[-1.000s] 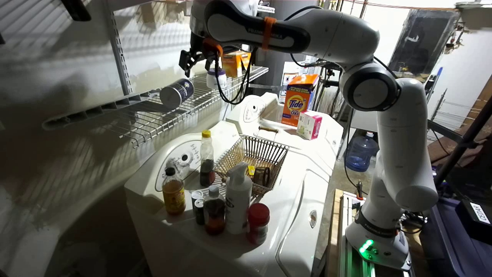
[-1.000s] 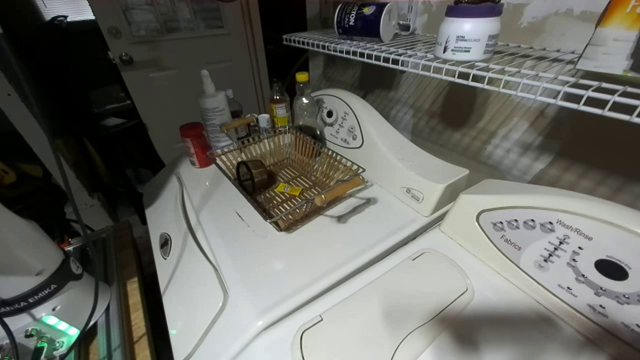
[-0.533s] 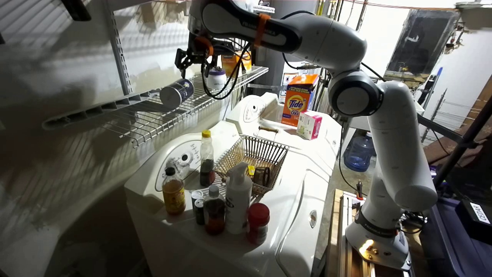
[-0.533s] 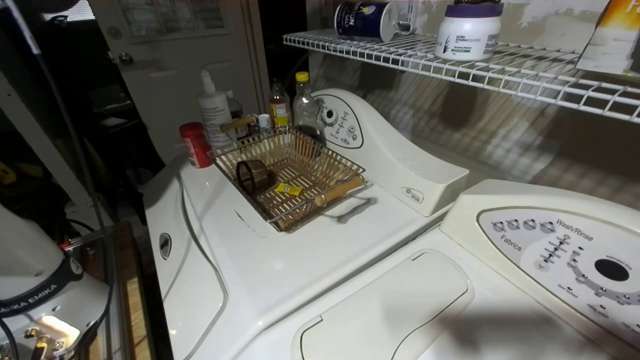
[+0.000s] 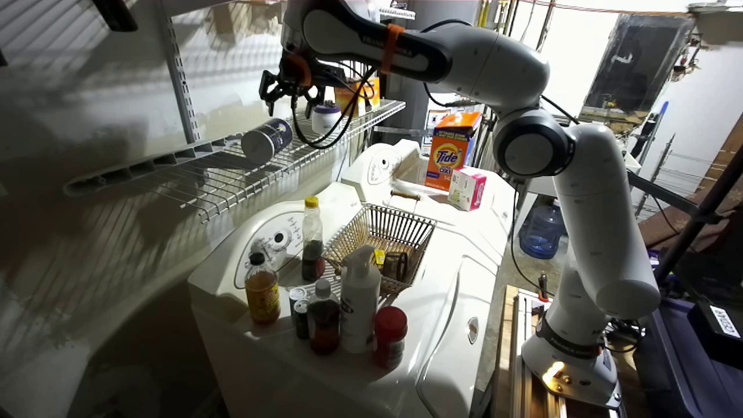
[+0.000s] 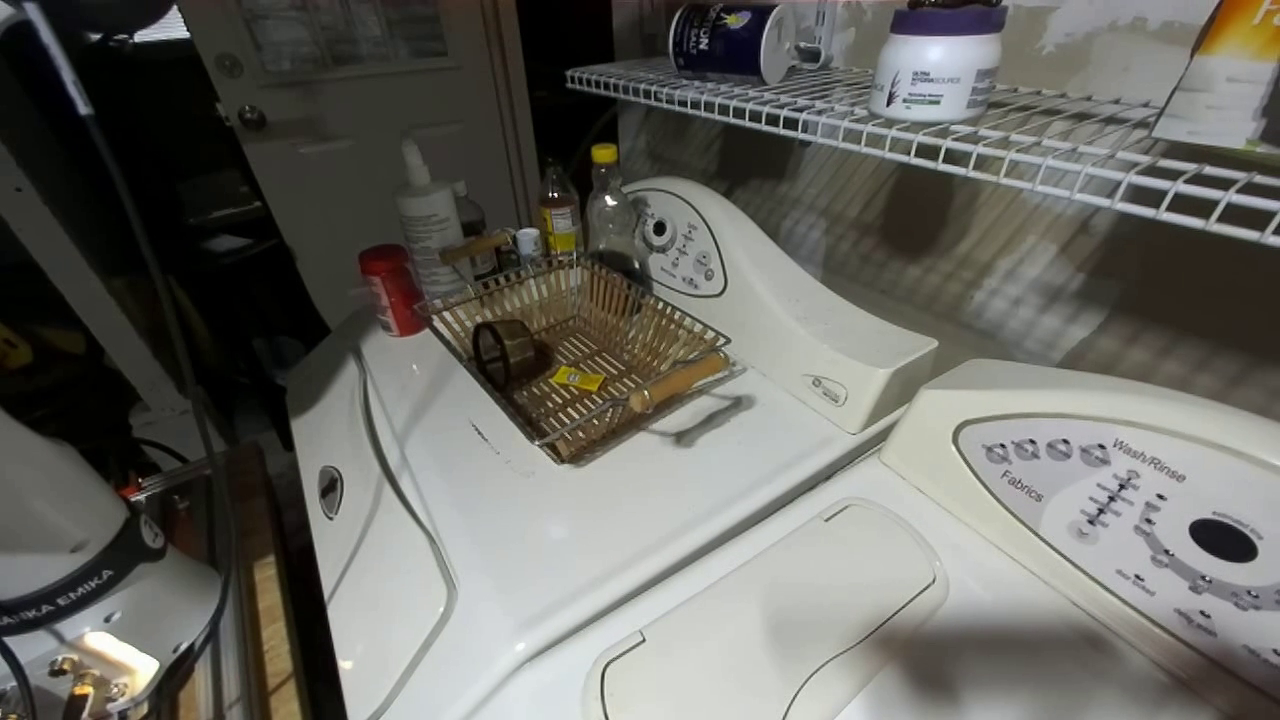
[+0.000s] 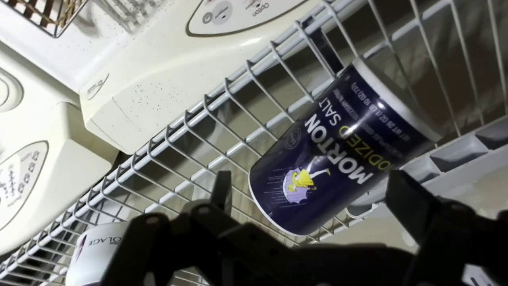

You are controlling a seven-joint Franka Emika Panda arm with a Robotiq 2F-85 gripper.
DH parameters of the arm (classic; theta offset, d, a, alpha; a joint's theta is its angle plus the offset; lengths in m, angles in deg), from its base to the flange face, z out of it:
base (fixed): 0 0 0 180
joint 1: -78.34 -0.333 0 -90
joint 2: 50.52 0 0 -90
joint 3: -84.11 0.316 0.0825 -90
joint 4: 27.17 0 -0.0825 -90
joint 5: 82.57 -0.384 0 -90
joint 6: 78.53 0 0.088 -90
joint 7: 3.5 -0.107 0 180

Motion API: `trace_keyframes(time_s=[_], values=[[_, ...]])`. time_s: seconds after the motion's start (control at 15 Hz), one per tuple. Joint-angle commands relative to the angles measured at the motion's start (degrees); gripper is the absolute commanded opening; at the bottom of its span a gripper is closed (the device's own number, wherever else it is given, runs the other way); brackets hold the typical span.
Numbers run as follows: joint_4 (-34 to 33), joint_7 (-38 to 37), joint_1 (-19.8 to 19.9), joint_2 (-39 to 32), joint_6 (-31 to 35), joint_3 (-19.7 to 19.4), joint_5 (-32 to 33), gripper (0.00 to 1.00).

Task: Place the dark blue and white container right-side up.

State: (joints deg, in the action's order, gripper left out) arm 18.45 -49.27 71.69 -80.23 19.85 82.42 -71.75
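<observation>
The dark blue and white container, a Morton salt canister, lies on its side on the wire shelf. It also lies there in an exterior view, and its label fills the middle of the wrist view. My gripper is open and empty, held above the shelf near the canister's label end. In the wrist view its two fingers stand wide apart, with the canister's near end showing between them. I see no contact with the canister. The gripper is out of view in an exterior view.
A white jar with a purple lid stands on the shelf close beside the gripper, also in the wrist view. An orange box stands behind it. Below are washing machines with a basket and several bottles. The wall is behind the shelf.
In an exterior view the gripper has moved left and a little lower, toward the canister. The base light has turned from green to yellowish. The canister has not moved.
</observation>
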Motion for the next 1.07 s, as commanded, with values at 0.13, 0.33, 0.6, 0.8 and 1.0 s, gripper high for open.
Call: trace_keyframes(time_s=[0.13, 0.33, 0.6, 0.8, 1.0], values=[[-0.2, -12.1, 1.7, -1.4, 3.6, 0.0, -4.1, 1.0], [-0.1, -14.5, 2.7, -2.5, 7.9, 0.4, -4.7, 1.0], [-0.7, -16.0, 3.1, -4.2, 10.1, 0.0, -3.9, 1.0], [-1.1, -17.0, 3.5, -5.2, 10.4, 0.0, -3.8, 1.0], [-1.3, -17.8, 3.6, -6.2, 10.1, 0.1, -3.9, 1.0]])
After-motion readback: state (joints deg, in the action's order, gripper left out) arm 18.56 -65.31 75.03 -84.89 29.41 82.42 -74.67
